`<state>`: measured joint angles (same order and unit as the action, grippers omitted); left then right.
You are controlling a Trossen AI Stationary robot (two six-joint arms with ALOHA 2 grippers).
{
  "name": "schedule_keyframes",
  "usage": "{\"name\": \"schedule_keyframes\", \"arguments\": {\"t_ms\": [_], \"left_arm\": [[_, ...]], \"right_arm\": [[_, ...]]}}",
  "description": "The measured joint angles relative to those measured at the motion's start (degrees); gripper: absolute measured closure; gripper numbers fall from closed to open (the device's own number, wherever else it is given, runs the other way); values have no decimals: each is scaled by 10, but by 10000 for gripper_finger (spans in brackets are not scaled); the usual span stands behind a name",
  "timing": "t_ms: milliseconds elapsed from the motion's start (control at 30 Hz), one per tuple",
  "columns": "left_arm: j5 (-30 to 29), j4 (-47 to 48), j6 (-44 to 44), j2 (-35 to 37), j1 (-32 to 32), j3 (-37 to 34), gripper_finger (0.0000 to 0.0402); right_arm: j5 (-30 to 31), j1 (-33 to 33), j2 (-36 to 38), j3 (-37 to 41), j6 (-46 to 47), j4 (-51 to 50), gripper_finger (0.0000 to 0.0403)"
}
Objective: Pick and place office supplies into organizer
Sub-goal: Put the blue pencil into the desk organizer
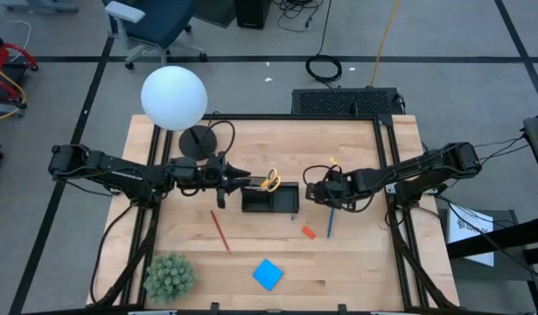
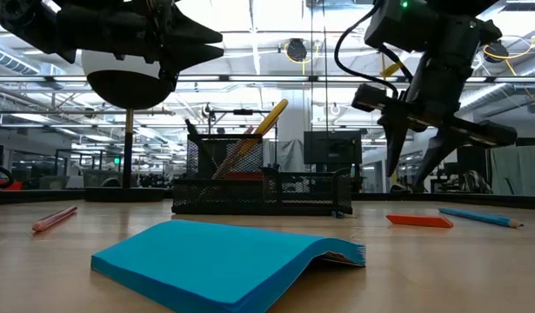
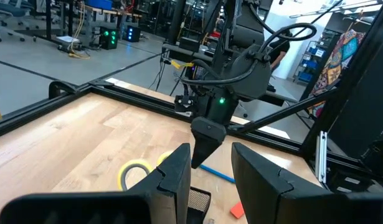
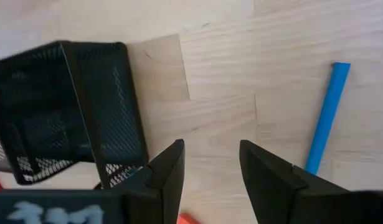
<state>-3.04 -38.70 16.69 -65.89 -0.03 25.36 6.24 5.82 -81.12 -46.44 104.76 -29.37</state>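
The black mesh organizer [image 1: 270, 200] [image 2: 263, 187] [image 4: 60, 106] stands mid-table. Yellow-handled scissors [image 1: 270, 181] [image 2: 272, 116] [image 3: 137, 172] stick up out of its tall compartment. On the wood lie a blue pen [image 1: 330, 223] [image 4: 327, 118] [image 2: 480, 217], an orange-red eraser [image 1: 309, 232] [image 2: 419, 221], a red pencil [image 1: 220, 230] [image 2: 54, 217] and the blue note pad [image 1: 268, 274] [image 2: 224, 261]. My left gripper [image 1: 247, 182] [image 3: 210, 174] is open, level, just left of the scissors. My right gripper [image 1: 310, 191] [image 4: 210, 168] [image 2: 415, 161] is open, pointing down over bare wood between organizer and blue pen.
The white globe lamp [image 1: 173, 97] stands on its round black base [image 1: 196, 142] at the far left, close behind my left arm. A green spiky plant [image 1: 168, 276] sits at the near left corner. Bare wood lies along the near edge around the note pad.
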Motion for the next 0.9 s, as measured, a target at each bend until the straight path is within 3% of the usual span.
{"name": "schedule_keyframes", "arguments": {"t_ms": [400, 533, 767, 900], "left_arm": [[0, 0, 0, 0, 0, 0, 289], [0, -1, 0, 0, 0, 0, 289], [0, -1, 0, 0, 0, 0, 289], [0, -1, 0, 0, 0, 0, 288]], "right_arm": [[3, 15, 2, 0, -27, -19, 255], [11, 24, 6, -9, 12, -80, 256], [-5, 23, -23, -91, 54, -254, 253], [-47, 12, -41, -107, 55, -260, 256]]}}
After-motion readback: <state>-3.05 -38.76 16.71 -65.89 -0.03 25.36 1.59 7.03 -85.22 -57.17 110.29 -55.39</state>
